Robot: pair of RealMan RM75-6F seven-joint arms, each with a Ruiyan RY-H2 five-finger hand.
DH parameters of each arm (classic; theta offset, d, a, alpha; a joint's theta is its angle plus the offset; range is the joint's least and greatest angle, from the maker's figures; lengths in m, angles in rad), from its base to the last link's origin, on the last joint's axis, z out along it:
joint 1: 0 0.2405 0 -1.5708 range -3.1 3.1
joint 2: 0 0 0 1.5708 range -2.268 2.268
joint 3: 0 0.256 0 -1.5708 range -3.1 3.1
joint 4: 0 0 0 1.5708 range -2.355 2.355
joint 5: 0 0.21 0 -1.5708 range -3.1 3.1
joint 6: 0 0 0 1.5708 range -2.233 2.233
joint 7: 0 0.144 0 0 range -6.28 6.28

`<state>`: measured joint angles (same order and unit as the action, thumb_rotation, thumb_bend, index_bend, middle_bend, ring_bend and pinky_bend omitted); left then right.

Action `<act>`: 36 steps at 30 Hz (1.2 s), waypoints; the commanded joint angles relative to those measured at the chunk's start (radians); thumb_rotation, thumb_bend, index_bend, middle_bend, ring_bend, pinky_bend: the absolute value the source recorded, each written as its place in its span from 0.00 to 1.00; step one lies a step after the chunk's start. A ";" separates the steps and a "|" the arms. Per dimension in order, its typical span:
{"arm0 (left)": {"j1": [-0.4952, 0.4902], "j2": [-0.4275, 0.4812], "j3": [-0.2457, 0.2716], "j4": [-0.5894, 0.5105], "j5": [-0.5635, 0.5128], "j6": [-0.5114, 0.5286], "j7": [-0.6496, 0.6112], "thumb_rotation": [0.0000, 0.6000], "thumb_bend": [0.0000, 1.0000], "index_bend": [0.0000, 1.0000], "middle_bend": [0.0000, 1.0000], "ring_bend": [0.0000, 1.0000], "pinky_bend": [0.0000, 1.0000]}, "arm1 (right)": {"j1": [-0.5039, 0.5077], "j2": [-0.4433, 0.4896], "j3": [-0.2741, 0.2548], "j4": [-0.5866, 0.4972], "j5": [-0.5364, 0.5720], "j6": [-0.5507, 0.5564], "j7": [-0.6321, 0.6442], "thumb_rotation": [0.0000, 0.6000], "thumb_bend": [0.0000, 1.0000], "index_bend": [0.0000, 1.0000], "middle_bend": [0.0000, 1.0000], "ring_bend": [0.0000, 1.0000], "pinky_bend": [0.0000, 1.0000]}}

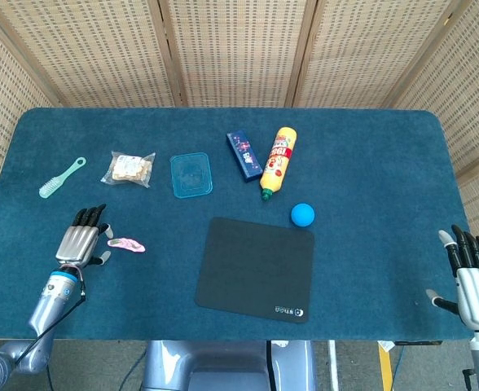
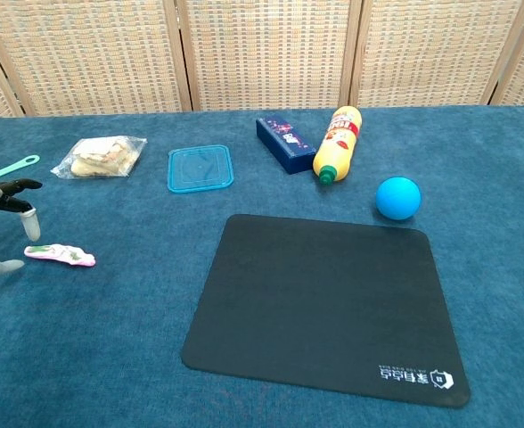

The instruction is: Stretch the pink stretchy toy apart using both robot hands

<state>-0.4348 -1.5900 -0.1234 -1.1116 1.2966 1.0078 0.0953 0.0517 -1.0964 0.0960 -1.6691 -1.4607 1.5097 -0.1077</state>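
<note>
Counter (image 1: pixel 370 163): It is wearing a dark blue cloth, and everything is lying on it.
Black mat (image 1: pixel 256 268): It is lying flat near the front edge, in the middle.
Yellow bottle (image 1: pixel 279 161): It is lying on its side behind the mat, with its cap pointing to the front.
Blue box (image 1: pixel 243 155): It is lying just beside the yellow bottle, on its left.
Blue lid (image 1: pixel 191 174): It is lying flat, left of the blue box.
Snack bag (image 1: pixel 129 169): It is lying left of the blue lid.
Left hand (image 1: pixel 80 243): It is hanging low over the counter at the front left, with its fingers apart and holding nothing. Its thumb side is sitting just beside the left end of the pink toy.
Right hand (image 1: pixel 471 277): It is waiting at the front right edge, well apart from the toy, with its fingers spread and holding nothing.
Green brush (image 1: pixel 61 177): It is lying at the far left, behind the left hand.
Blue ball (image 1: pixel 302 214): It is sitting just past the right back corner of the mat.
Pink toy (image 1: pixel 126 243): It is lying flat at the front left, between the left hand and the mat, and nothing is gripping it.
</note>
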 commanded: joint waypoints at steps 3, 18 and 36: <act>-0.010 -0.018 -0.004 0.019 -0.001 -0.001 -0.009 1.00 0.37 0.48 0.00 0.00 0.00 | 0.000 -0.002 0.001 0.003 0.002 0.000 0.002 1.00 0.00 0.00 0.00 0.00 0.00; -0.014 -0.040 0.009 0.038 0.005 0.012 -0.018 1.00 0.37 0.51 0.00 0.00 0.00 | 0.003 0.002 0.000 0.003 0.010 -0.009 0.009 1.00 0.00 0.00 0.00 0.00 0.00; -0.023 -0.071 0.005 0.070 -0.012 0.008 0.001 1.00 0.37 0.51 0.00 0.00 0.00 | 0.003 0.007 -0.001 0.002 0.013 -0.012 0.015 1.00 0.00 0.00 0.00 0.00 0.00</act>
<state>-0.4567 -1.6590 -0.1174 -1.0443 1.2858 1.0176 0.0960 0.0546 -1.0891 0.0954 -1.6669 -1.4481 1.4977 -0.0923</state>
